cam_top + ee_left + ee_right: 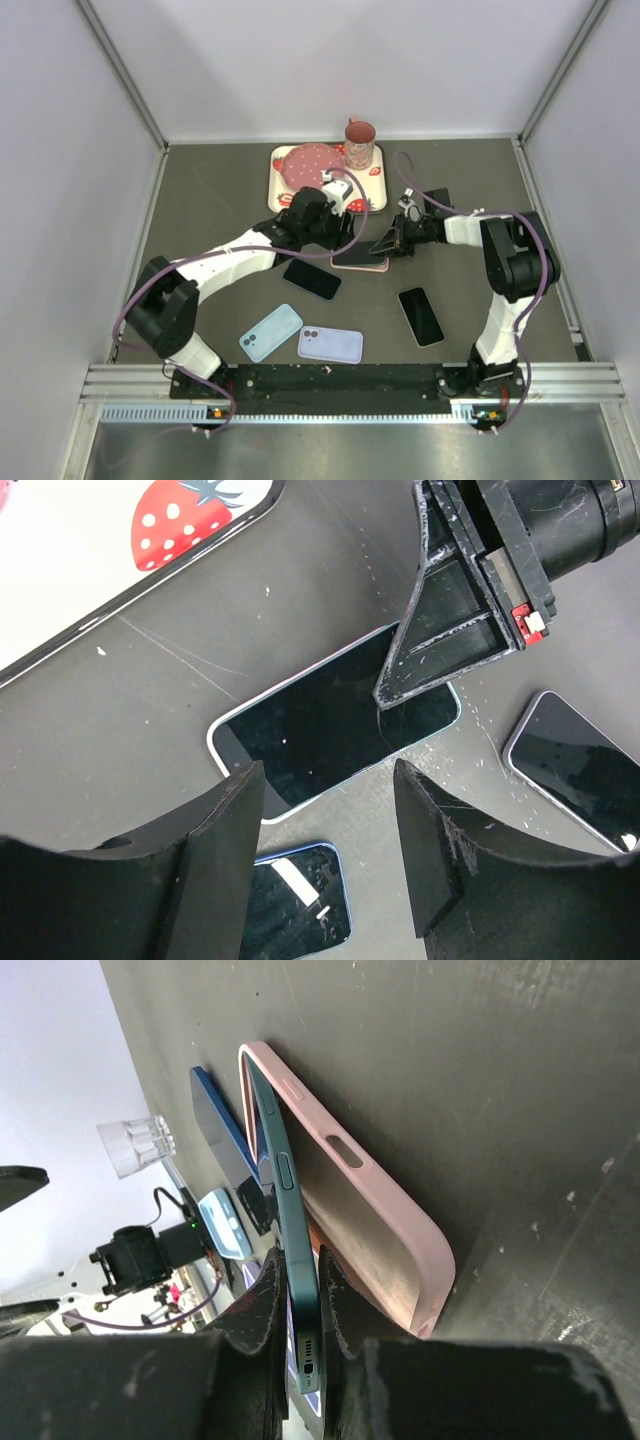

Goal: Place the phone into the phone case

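My right gripper (300, 1335) clamps the teal-edged, dark-screened phone (290, 1230) by its end, tilted above the pale pink silicone phone case (385, 1230) lying just beside. My left gripper (325, 830) hovers open over that phone.

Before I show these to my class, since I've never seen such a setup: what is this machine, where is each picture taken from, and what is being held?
Two robot arms sit at a table's near edge. One camera looks down from above; the other two ride on the wrists.

The right pincer is shut on a teal phone, tilting it into a pink case lying on the table.

The left pincer hovers open over it.

Also there: a dark blue phone, a black phone, two pale cases, a strawberry tray, a cup.
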You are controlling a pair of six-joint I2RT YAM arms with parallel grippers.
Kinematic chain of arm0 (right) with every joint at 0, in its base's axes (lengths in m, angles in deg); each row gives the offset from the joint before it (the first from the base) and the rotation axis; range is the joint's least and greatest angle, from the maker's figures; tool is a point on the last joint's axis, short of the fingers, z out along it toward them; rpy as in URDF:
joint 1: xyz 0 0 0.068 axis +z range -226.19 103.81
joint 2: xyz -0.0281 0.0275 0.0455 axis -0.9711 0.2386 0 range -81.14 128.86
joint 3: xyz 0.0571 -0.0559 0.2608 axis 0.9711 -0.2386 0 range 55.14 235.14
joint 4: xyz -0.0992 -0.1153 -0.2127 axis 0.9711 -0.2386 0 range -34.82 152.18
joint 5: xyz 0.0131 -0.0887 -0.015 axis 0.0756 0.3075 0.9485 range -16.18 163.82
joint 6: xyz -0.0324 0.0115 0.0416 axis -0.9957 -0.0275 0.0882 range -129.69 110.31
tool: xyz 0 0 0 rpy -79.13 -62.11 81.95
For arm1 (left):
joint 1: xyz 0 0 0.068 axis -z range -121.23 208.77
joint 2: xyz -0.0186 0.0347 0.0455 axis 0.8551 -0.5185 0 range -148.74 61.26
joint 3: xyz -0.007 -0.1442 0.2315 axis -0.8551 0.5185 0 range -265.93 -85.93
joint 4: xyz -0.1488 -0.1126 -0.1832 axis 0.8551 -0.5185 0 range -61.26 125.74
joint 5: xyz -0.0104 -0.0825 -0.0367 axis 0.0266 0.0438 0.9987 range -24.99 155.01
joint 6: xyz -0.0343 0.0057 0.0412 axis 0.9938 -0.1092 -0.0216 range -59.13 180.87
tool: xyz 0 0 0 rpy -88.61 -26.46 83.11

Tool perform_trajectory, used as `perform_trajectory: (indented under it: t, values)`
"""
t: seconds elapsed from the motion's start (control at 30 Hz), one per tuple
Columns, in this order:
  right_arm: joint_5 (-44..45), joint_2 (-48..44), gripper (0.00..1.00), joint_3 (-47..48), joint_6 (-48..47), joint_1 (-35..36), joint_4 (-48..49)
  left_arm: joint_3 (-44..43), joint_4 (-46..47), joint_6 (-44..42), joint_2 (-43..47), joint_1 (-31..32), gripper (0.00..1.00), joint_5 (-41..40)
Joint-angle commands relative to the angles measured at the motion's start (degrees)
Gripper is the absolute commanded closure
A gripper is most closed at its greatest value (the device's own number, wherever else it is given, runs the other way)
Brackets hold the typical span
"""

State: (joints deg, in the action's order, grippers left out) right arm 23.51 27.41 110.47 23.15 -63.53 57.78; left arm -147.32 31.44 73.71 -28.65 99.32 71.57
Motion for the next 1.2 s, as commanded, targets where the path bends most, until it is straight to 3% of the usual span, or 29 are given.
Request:
perform_trajectory:
  t: [0.0,0.23,0.43,0.7,1.17]
  values:
    - [21.92,4.83,1.00,-1.81,-5.42,4.65,-8.43,-3.47,1.31,-0.89,-2.37,1.02,0.41,1.68]
    - [23.76,4.56,0.96,-1.81,-6.82,5.00,-10.53,-4.09,3.32,0.78,-6.50,1.19,0.43,4.15]
    - [26.13,4.04,0.83,-1.89,-8.14,5.53,-12.20,-4.27,5.51,2.36,-10.46,1.10,0.51,6.88]
    - [27.36,4.04,0.77,-1.19,-9.19,6.40,-14.93,-5.32,6.76,4.38,-15.38,1.10,0.62,10.92]
    - [33.60,4.91,0.64,2.85,-11.22,9.92,-21.17,-6.82,5.26,5.18,-18.90,1.10,0.67,8.38]
